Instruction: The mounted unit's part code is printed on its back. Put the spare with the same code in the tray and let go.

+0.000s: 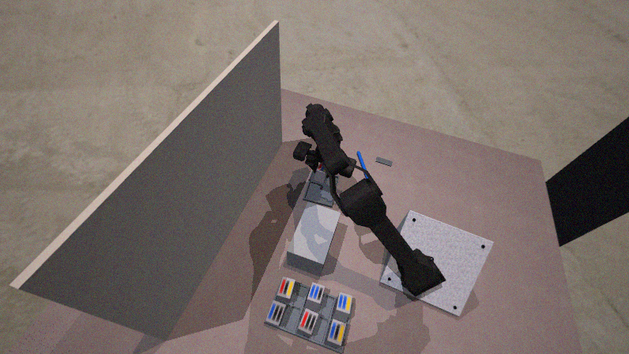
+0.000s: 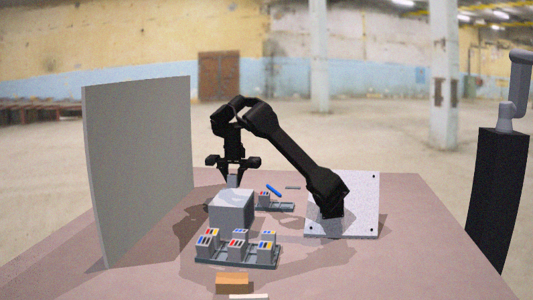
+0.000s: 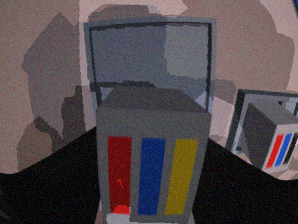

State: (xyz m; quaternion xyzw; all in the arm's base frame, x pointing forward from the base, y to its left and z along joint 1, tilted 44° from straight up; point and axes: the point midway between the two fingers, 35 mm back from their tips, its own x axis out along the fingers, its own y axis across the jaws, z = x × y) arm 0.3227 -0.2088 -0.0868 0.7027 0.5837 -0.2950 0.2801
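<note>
My gripper (image 2: 232, 183) (image 3: 146, 131) is shut on a grey block (image 2: 232, 179) (image 3: 152, 122) with red, blue and yellow stripes on top. It holds the block upright above the shallow grey tray (image 1: 313, 193) (image 3: 150, 21), beyond the grey box; the block partly covers the tray's near part in the wrist view. The spare rack (image 1: 325, 325) (image 2: 223, 262) at the front holds several striped blocks. A small rack (image 2: 281, 209) beside the tray holds a block (image 2: 264, 200) (image 3: 272, 132) with red, blue and black stripes. The mounted unit's printed back cannot be made out.
A large grey box (image 1: 315, 232) (image 2: 227, 215) stands between tray and spare rack. A tall grey panel (image 1: 175, 184) (image 2: 141, 163) stands left. A speckled plate (image 1: 461, 263) (image 2: 365, 208) lies by the arm's base. A blue rod (image 1: 361, 162) (image 2: 273, 190) and orange block (image 2: 232, 284) also show.
</note>
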